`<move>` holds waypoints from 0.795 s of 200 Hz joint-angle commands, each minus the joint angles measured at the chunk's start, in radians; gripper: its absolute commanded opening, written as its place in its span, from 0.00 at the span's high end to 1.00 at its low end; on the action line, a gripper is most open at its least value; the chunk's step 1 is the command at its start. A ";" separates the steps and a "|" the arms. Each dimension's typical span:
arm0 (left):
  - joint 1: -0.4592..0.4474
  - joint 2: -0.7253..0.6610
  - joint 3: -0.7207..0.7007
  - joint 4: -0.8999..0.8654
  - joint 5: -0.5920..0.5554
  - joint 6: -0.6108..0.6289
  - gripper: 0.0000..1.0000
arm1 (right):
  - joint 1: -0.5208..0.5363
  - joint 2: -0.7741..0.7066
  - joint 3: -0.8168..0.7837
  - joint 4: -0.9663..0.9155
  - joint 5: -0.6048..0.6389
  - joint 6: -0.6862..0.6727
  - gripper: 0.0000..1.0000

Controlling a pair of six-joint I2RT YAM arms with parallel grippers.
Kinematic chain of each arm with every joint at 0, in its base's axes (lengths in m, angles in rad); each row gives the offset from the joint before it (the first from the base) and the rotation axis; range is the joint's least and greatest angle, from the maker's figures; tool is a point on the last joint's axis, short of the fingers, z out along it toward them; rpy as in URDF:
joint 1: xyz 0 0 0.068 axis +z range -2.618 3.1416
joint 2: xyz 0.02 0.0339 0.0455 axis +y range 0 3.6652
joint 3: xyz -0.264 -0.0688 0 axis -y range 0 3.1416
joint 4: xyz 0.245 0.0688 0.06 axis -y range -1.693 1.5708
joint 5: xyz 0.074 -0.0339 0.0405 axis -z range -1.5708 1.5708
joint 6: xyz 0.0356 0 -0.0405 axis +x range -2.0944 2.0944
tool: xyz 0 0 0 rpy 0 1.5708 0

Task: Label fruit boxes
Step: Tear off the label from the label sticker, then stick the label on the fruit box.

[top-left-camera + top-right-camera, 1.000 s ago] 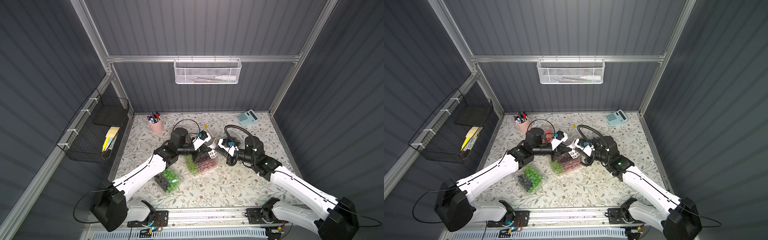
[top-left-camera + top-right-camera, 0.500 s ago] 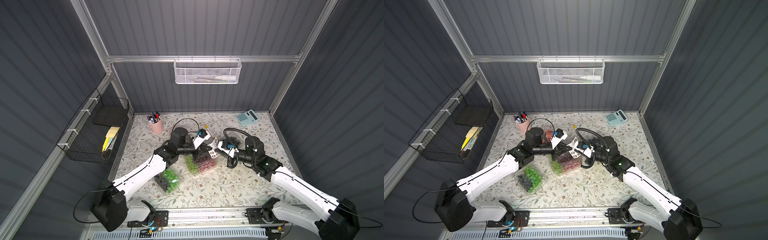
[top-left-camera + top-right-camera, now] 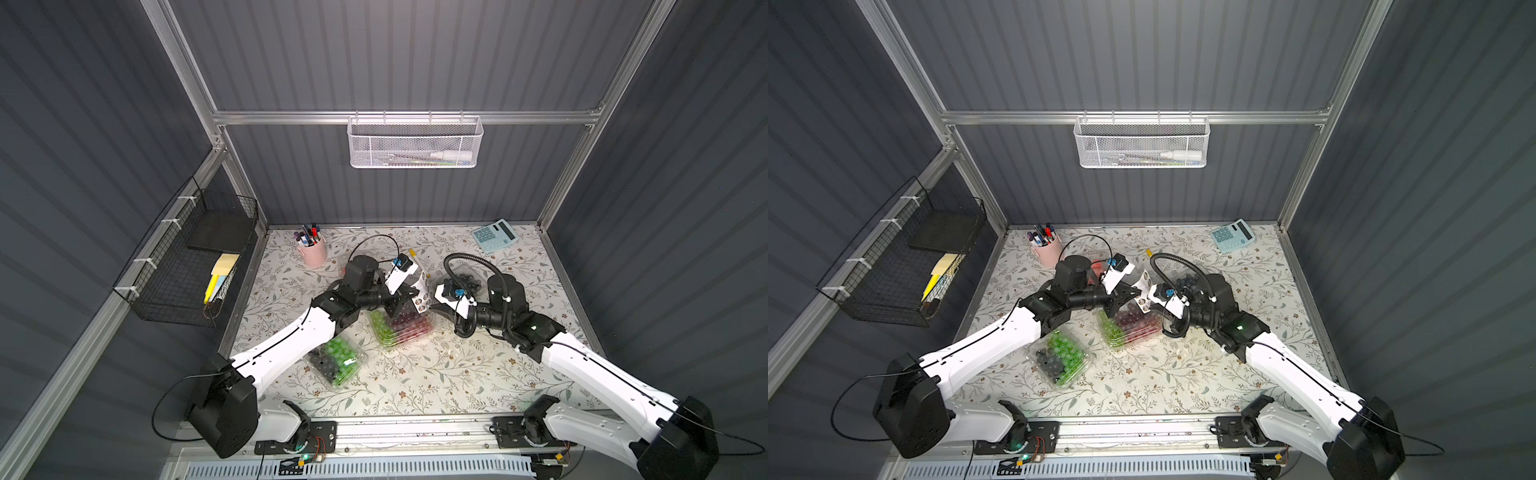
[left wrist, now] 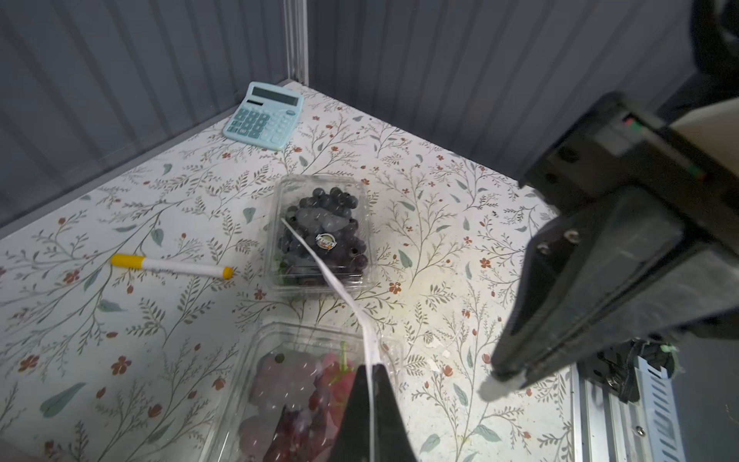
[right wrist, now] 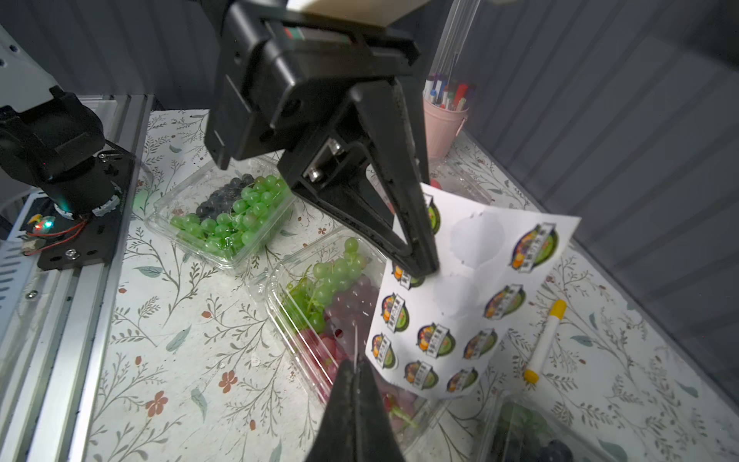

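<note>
Just beneath both hands sits the green-and-red grape punnet (image 5: 320, 288). The left hand (image 5: 422, 266) still pinches the sticker sheet (image 5: 480, 304), and the right hand (image 5: 354, 370), clamped shut beside the sheet, has barely shifted.

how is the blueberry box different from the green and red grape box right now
The blueberry box holds dark berries; the green-and-red grape box holds green and red grapes. The blueberry box has a round sticker on its lid; the grape box shows none in view. Both are clear, closed clamshells.
</note>
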 commanded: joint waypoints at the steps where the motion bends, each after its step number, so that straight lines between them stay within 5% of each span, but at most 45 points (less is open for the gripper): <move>1: 0.053 0.009 0.011 -0.028 -0.058 -0.089 1.00 | -0.002 0.050 0.064 -0.049 -0.009 0.206 1.00; 91: 0.253 -0.008 -0.020 -0.085 -0.120 -0.202 1.00 | 0.004 0.454 0.361 -0.364 -0.009 0.786 1.00; 159: 0.300 -0.031 -0.045 -0.070 -0.129 -0.203 1.00 | 0.035 0.603 0.501 -0.563 0.065 0.829 1.00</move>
